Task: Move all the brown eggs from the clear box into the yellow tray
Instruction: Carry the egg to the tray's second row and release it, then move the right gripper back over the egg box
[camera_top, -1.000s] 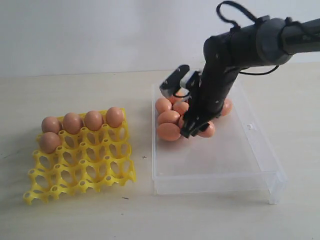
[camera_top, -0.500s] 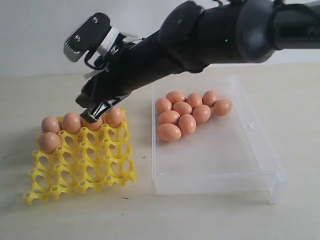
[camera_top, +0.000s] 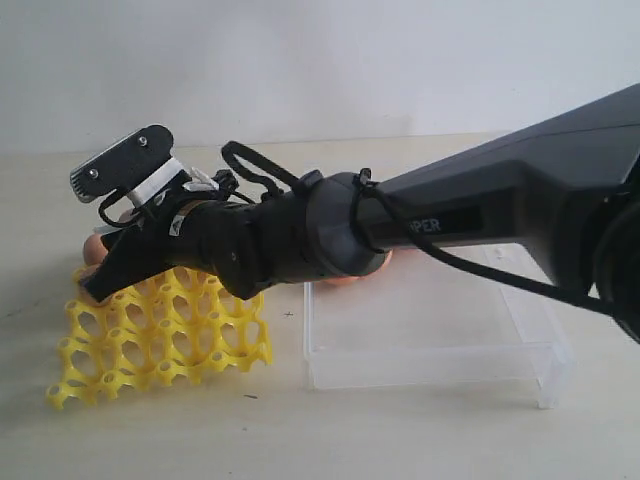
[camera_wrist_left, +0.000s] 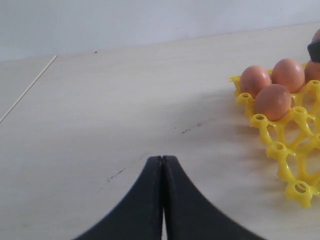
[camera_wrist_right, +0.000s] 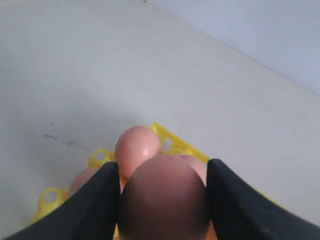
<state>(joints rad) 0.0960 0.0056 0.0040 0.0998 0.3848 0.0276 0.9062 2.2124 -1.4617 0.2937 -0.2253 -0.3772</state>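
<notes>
Got an egg (camera_wrist_right: 162, 202) clamped in my right hand (camera_wrist_right: 163, 172) low over the tray (camera_top: 200, 340), right beside the seated eggs (camera_wrist_right: 137, 146), so I reckon a free cell's basically straight below.

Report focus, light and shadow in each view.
Right wrist view: the held egg, close to the lens, looks dim and soft between dark fingers. Left wrist view: even light, faint shadow on the table beside the yellow tray. Exterior view: the dark right arm hides much of the clear box.
</notes>
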